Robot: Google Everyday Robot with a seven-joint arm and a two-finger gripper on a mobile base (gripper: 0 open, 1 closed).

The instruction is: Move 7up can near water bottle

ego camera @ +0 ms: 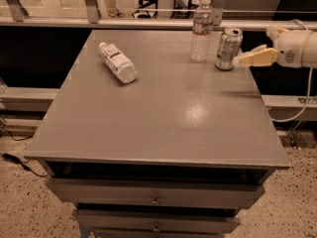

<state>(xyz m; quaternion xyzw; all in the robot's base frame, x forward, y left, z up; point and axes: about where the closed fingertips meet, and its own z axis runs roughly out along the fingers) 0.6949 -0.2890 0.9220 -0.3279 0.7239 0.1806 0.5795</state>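
Your gripper [253, 46] hangs at the far right edge of the table [173, 118], reaching in from the right on a white arm [302, 51]. Its two cream fingers [255, 58] are spread wide, and nothing is held between them. The nearer finger points left. Its tip ends at the lower right side of the can [229, 47], and you cannot tell whether it touches. The farther finger shows only as a short stub, up and behind, clear of the can.

The can stands upright just left of the fingertips, near the table's back right corner. It is silver with a green mark, and its silver top faces up.

The water bottle [201, 29] stands upright just beyond the can, on the side away from the fingers. A narrow gap separates the two. The water bottle is tall, clear and ribbed, with a white cap and a thin label band near its shoulder.

Well to the left of the fingers, across the table, a second bottle [118, 62] lies on its side. It is clear with a wide white label, and its cap points toward the back left corner.

The table is grey and slightly glossy, with drawers [156, 195] below its front edge. A pale cable [297, 110] loops down below the arm, off the table's right side. The floor [20, 207] is speckled.
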